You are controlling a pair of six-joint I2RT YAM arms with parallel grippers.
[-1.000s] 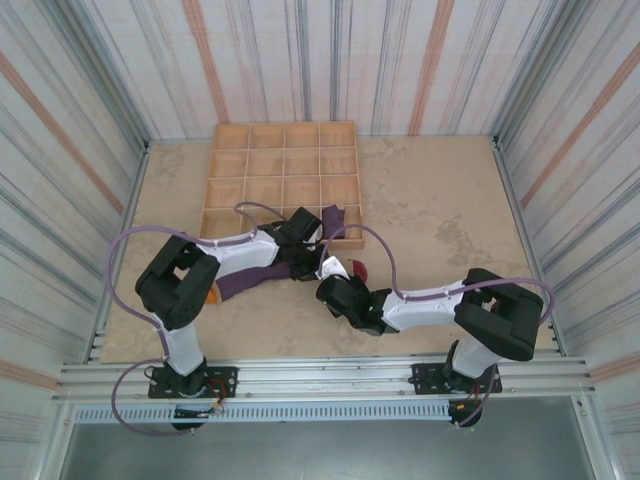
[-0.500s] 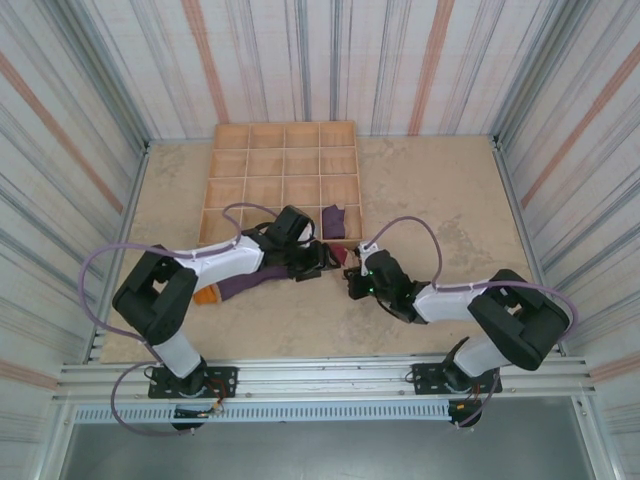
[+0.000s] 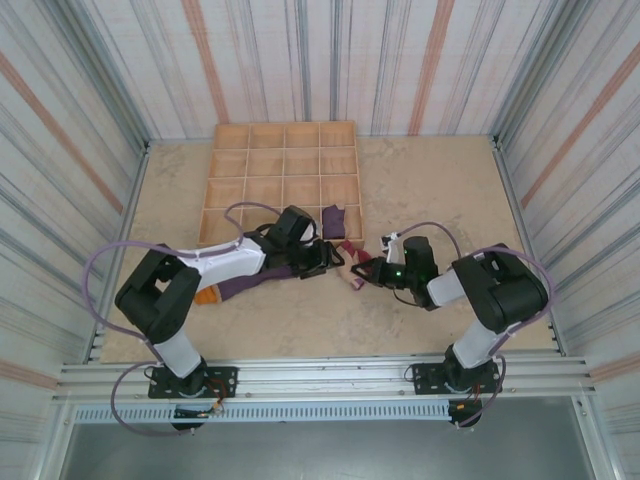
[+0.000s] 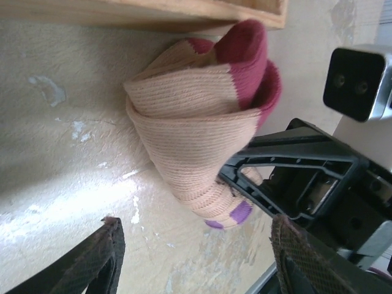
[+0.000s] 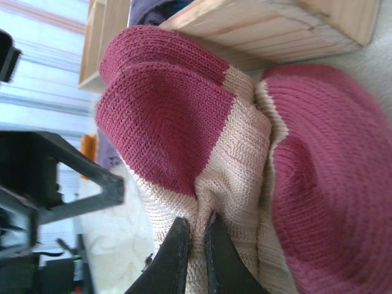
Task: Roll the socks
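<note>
A tan sock (image 4: 190, 128) with a red toe (image 4: 245, 49) lies bunched in a loose roll against the wooden tray's near corner (image 4: 153, 12). My left gripper (image 4: 199, 257) hangs open just short of the roll, with nothing between its fingers. My right gripper (image 5: 196, 229) is shut, pinching a fold of the tan sock (image 5: 239, 171) below its red toe (image 5: 165, 122). From above, the tan sock (image 3: 349, 256) sits between the left gripper (image 3: 326, 256) and the right gripper (image 3: 363, 273). A purple sock (image 3: 245, 283) with an orange cuff (image 3: 207, 296) lies under the left arm.
The wooden tray (image 3: 283, 128) of square compartments stands at the back middle of the table. A dark purple sock (image 3: 334, 220) sits in its near right compartment. Striped walls close in the table on three sides. Bare tabletop lies to the right and at the front.
My left gripper has opened and let go of the tan sock. The right arm swung out to the right, and its gripper moved up to the sock and shut on it.
</note>
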